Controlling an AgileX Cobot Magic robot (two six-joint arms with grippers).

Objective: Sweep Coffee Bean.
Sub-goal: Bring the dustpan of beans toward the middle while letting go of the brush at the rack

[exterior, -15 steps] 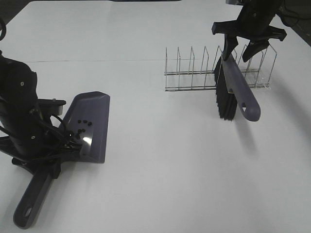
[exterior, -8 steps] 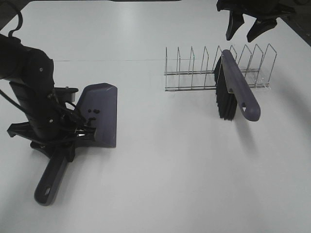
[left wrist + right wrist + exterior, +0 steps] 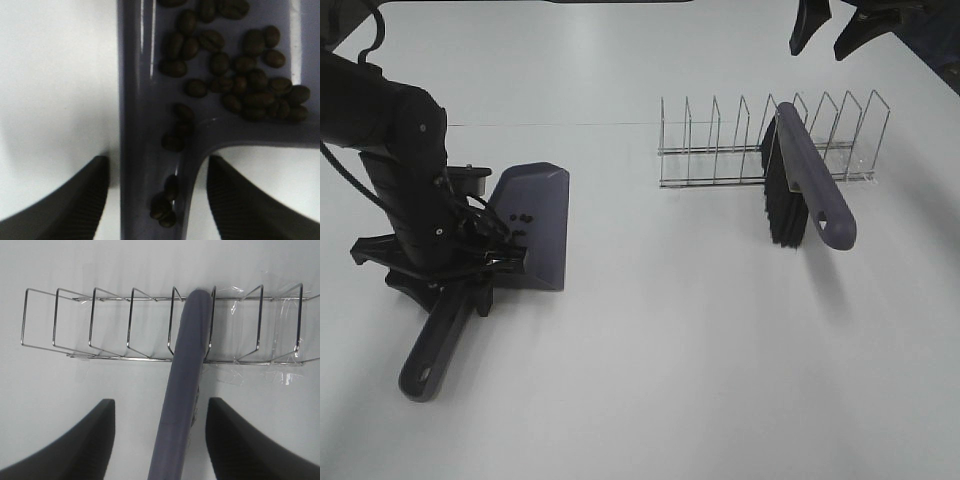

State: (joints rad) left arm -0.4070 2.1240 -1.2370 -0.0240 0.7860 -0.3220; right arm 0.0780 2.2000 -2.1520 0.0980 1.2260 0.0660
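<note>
The purple-grey dustpan (image 3: 538, 222) lies on the white table at the left, its handle (image 3: 432, 348) pointing to the front. Several coffee beans (image 3: 520, 217) lie in its tray; the left wrist view shows them heaped in the pan (image 3: 240, 85) and a few down the handle's groove (image 3: 167, 207). My left gripper (image 3: 470, 277) is opening around the dustpan's handle neck, one finger on each side (image 3: 75, 200). The brush (image 3: 810, 190) leans in the wire rack (image 3: 720, 150), bristles down. My right gripper (image 3: 830, 25) is open and empty, high above the brush handle (image 3: 187, 380).
The wire rack stands at the back right, with taped feet (image 3: 285, 372). The table's edges run along the far left and far right corners. The left arm's dark body (image 3: 395, 170) covers the table left of the dustpan.
My left arm has carried the dustpan rightward and farther back. My right gripper has risen up and away from the brush, which stays leaning in the rack.
</note>
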